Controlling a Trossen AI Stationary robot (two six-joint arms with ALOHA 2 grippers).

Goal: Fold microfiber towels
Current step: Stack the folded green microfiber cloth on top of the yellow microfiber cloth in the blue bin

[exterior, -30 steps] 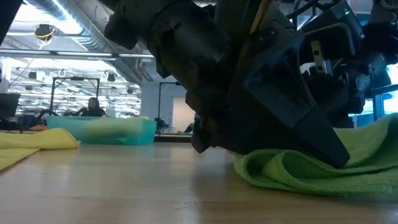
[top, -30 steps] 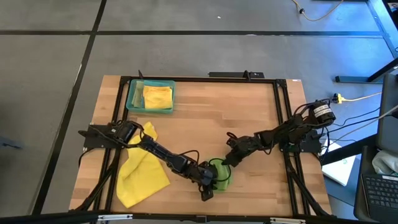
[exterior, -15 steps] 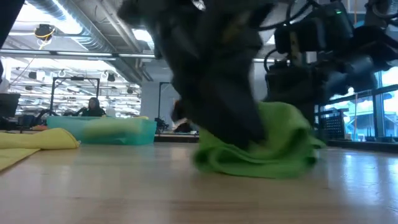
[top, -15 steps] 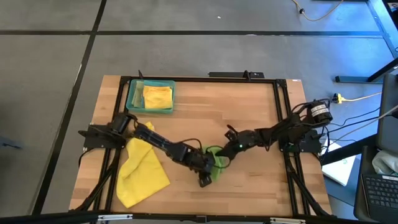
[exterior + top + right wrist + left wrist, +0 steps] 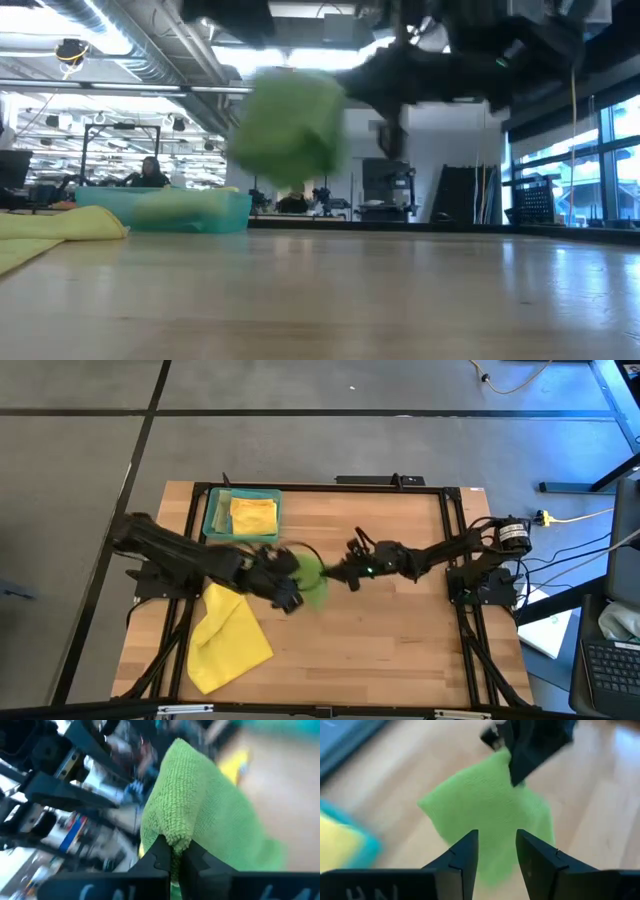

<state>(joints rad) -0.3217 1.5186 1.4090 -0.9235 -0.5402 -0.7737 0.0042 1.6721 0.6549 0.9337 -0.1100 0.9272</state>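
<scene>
**Green towel held off the table**

Seen from above, near frame centre: green towel (image 5: 310, 578) bunched between the two grippers. Right gripper (image 5: 345, 573) at the towel's right edge, fingers closed on a fold of the cloth; in the right wrist view, fingertips (image 5: 161, 851) pinched tight on the green pile (image 5: 200, 810). Left gripper (image 5: 288, 592) just left of and below the towel, fingers parted; in the left wrist view, the two dark fingers (image 5: 462, 860) stand apart with a gap between them and nothing pinched, green cloth (image 5: 490, 815) hanging beyond, the other arm's gripper (image 5: 520, 767) clamped on its upper edge.

In the low view, upper middle of frame: green towel (image 5: 290, 125) a blurred lump clear of the tabletop (image 5: 320, 300), dark arm parts to its right.

Elsewhere in the high view:
- Yellow towel (image 5: 228, 638) spread loosely at lower left of the table (image 5: 400, 650), partly under the left arm.
- Teal tray (image 5: 213, 518) at upper left of the table, a folded yellow towel (image 5: 252, 515) inside it.

In the low view, far left: edge of the yellow towel (image 5: 55, 228) lying on the wood, tray (image 5: 165, 210) behind it. A person (image 5: 148, 172) seated far back in the room, left of frame.
</scene>
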